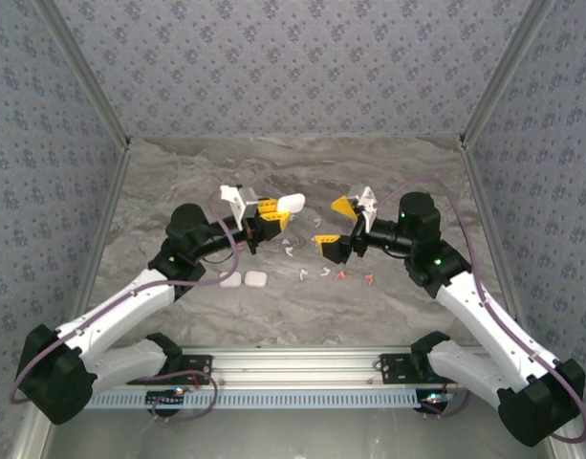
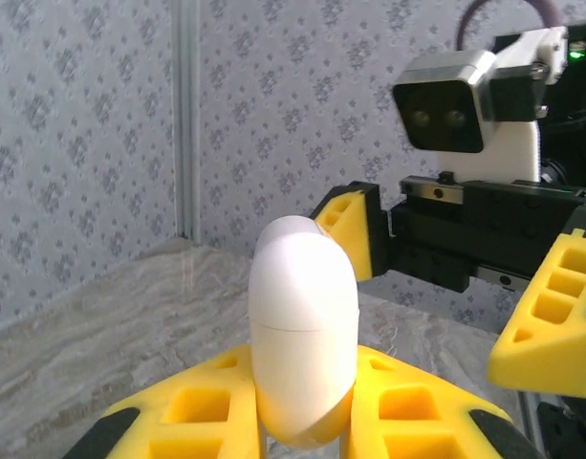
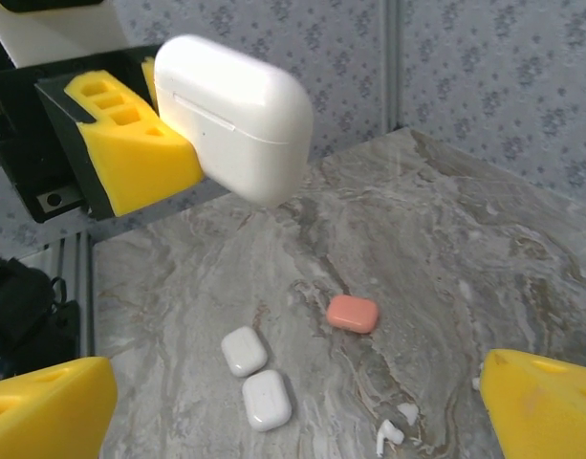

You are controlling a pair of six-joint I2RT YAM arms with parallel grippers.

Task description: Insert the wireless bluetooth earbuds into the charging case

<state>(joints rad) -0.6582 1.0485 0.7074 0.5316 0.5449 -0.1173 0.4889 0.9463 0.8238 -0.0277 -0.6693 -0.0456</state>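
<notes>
Earbuds (image 1: 323,272) lie scattered mid-table (image 1: 178,182), mostly white with a few orange-red. Above them my left gripper (image 1: 276,212) is clamped on a closed white case (image 1: 293,203), which it holds clear of the surface. My right gripper (image 1: 333,226) faces it with jaws spread wide and nothing between them. Two more white cases (image 1: 255,278) sit side by side on the table, left of the earbuds.
</notes>
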